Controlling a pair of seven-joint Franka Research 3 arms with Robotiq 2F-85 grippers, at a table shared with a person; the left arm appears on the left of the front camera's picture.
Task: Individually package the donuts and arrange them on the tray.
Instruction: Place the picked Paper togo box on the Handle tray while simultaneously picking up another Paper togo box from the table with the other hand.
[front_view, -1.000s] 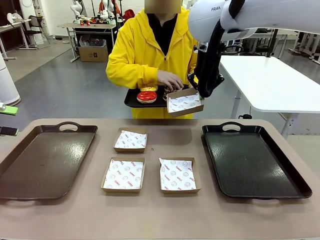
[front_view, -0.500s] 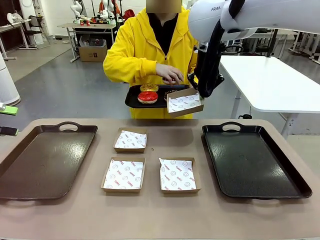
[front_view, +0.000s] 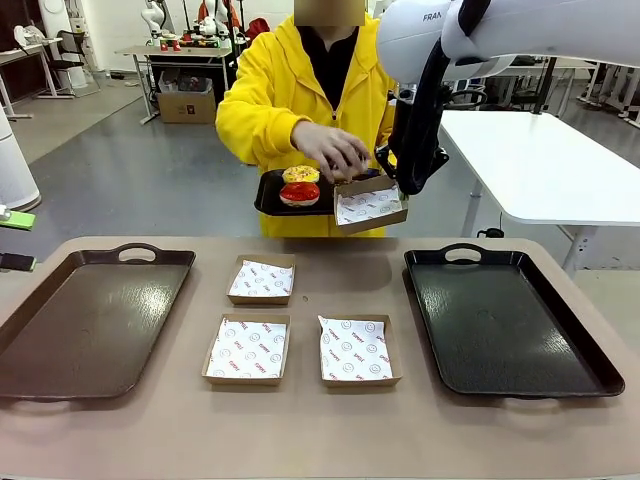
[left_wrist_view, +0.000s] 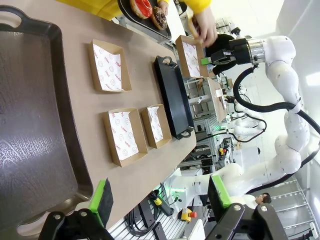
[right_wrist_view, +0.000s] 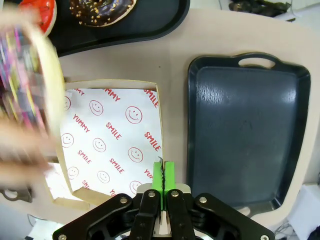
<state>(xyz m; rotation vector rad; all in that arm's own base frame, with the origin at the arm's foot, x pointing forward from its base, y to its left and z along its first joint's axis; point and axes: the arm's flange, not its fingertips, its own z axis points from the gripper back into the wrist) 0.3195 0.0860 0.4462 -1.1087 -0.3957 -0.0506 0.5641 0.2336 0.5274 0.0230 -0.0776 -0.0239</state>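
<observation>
Right wrist view shows the right gripper (right_wrist_view: 163, 176) clamped on the rim of a paper-lined box (right_wrist_view: 110, 145), a blurred sprinkled donut (right_wrist_view: 30, 75) over its left edge. Front view places that box beyond the desk's (front_view: 320, 430) far edge, beside the person's small tray (front_view: 268, 197) carrying the yellow donut (front_view: 300, 174) and red donut (front_view: 299, 193). Left wrist view shows the left gripper (left_wrist_view: 160, 197) spread wide.

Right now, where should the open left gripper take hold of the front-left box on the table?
Probably its left wall, from above, on the side facing the brown tray. The front-left box lies flat with thin upright cardboard walls, pinchable as the right gripper pinches the held box; the neighbouring box sits closer on the right side.
</observation>
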